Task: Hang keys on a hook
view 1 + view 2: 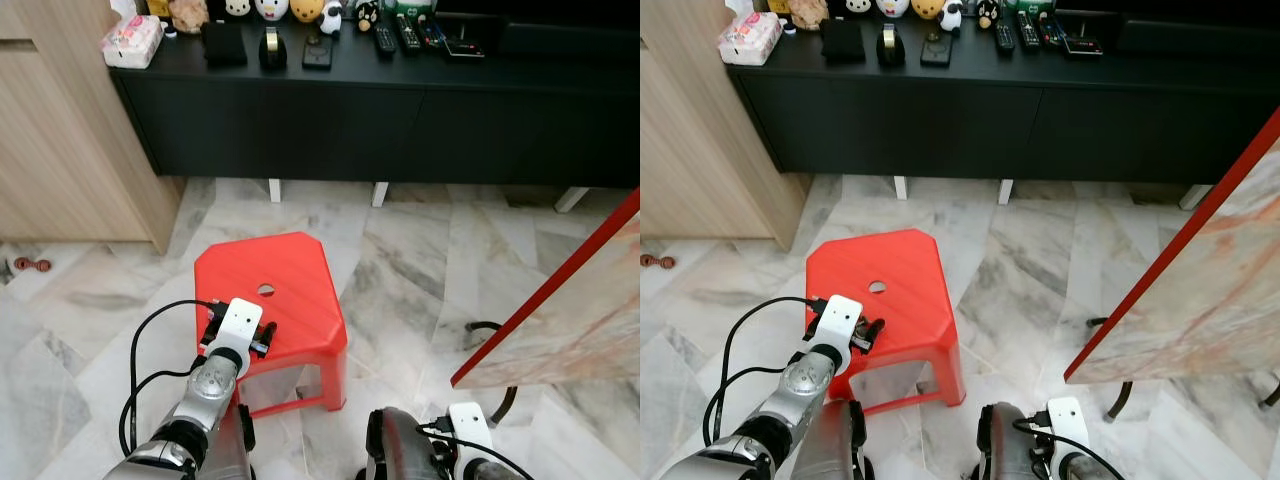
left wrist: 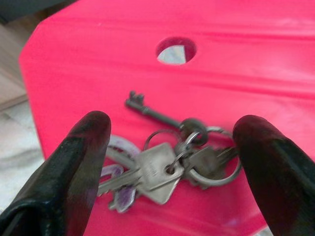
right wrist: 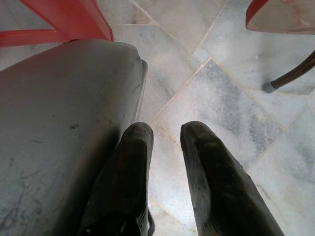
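reaching for keys near the stool's edge

closing from here could go wrong in two ways, as i judge it. the bunch is a loose spread of flat keys and rings, so the fingers may pinch only one blade and let the rest swing, or slide over the smooth plastic and push the bunch off the near edge of the stool.

the left gripper (image 2: 172, 162) hovers low over the near left corner of the red stool (image 1: 290, 275), its two black fingers (image 2: 78, 162) spread wide and holding nothing. the keys (image 2: 170, 162) lie flat on the seat between the fingers, close to the near edge, with a long dark key pointing to the left of the round hole (image 2: 175, 49) farther in. the right gripper (image 3: 165, 162) hangs idle by the floor, fingers slightly apart, empty. beyond the stool stands a black cabinet (image 1: 400, 110); no hook can be made out.
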Controlling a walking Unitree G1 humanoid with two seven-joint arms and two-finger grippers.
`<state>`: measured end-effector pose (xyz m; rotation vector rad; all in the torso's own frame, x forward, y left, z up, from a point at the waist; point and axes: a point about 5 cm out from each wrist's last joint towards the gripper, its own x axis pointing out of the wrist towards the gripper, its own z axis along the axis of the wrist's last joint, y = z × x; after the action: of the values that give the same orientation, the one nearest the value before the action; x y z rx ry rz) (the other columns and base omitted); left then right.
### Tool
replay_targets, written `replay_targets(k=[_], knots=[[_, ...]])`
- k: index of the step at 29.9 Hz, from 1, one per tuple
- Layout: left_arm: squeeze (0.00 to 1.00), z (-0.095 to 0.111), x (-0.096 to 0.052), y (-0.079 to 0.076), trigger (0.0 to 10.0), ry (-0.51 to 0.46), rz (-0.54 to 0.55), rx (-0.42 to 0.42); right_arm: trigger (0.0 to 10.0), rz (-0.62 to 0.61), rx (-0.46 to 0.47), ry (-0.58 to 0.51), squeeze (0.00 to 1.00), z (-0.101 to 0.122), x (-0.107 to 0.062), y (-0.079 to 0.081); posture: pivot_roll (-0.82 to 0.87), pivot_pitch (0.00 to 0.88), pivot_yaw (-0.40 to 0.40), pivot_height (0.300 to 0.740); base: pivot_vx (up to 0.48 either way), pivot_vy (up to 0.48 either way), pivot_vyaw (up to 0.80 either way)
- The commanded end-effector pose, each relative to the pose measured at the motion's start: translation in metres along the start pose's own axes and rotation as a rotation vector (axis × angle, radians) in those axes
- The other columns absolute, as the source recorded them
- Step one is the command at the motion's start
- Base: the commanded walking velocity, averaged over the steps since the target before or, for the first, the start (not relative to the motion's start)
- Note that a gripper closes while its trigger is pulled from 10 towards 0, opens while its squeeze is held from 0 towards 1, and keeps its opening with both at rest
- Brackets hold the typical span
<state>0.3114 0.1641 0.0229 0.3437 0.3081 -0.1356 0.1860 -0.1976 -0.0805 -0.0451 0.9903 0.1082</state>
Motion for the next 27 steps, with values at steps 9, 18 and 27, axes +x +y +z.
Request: replay_targets(k=[9, 18, 27], knots=[[0.00, -0.015, -0.005, 0.000, 10.0, 0.053, 0.010, -0.056, 10.0, -0.009, -0.009, 0.140, 0.00, -0.040, -0.008, -0.006, -0.07, 0.231, -0.105, 0.602, 0.000, 0.000, 0.00], [0.00, -0.022, -0.009, -0.016, 10.0, 0.085, -0.121, -0.085, 10.0, -0.006, -0.010, 0.135, 0.00, -0.038, -0.007, -0.004, -0.07, 0.233, -0.105, 0.602, 0.000, 0.000, 0.00], [0.00, -0.032, -0.015, -0.022, 10.0, 0.108, -0.181, 0.073, 10.0, -0.001, -0.009, 0.129, 0.00, -0.036, -0.006, -0.002, -0.06, 0.226, -0.102, 0.602, 0.000, 0.000, 0.00]])
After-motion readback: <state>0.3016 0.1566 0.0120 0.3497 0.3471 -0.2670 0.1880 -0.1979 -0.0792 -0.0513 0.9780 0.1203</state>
